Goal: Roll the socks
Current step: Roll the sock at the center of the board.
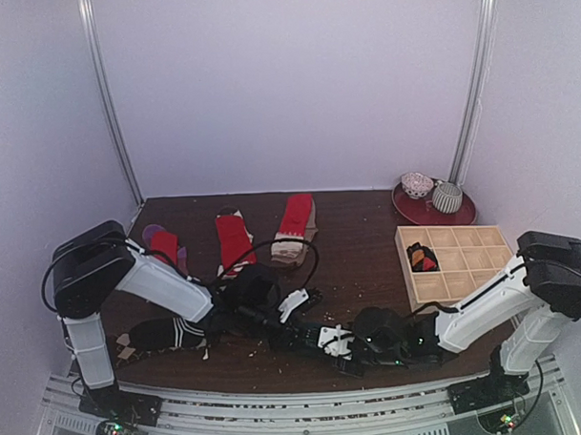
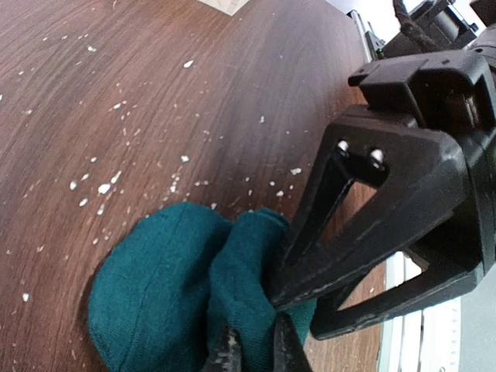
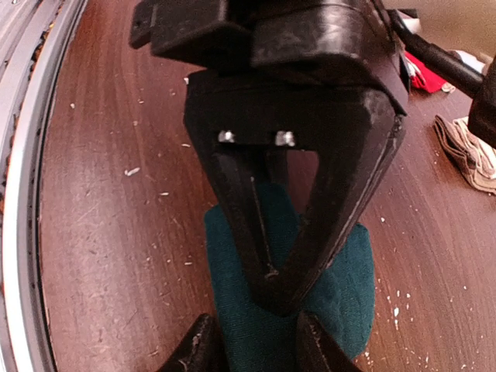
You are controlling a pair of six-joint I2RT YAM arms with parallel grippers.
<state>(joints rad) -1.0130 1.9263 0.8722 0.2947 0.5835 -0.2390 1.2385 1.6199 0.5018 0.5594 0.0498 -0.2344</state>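
Observation:
A dark teal sock [image 2: 155, 294] lies bunched on the brown table near the front edge. My left gripper [image 2: 254, 350] is shut on a fold of it. My right gripper [image 3: 257, 350] faces it from the other side and is closing on the same sock [image 3: 341, 302]. In the top view the two grippers meet tip to tip, left [image 1: 339, 348] and right [image 1: 362, 356], and hide the sock. A black-and-white striped sock [image 1: 166, 332] lies under my left arm. Red-and-purple [image 1: 163, 246], red [image 1: 232, 240] and red-and-beige [image 1: 296, 227] socks lie at the back.
A wooden compartment tray [image 1: 469, 278] stands at the right with a black and orange-red rolled sock [image 1: 422, 258] in one cell. A dark red plate [image 1: 414, 211] behind it holds two rolled bundles. White crumbs are scattered on the table. A metal rail [image 1: 278, 409] runs along the front edge.

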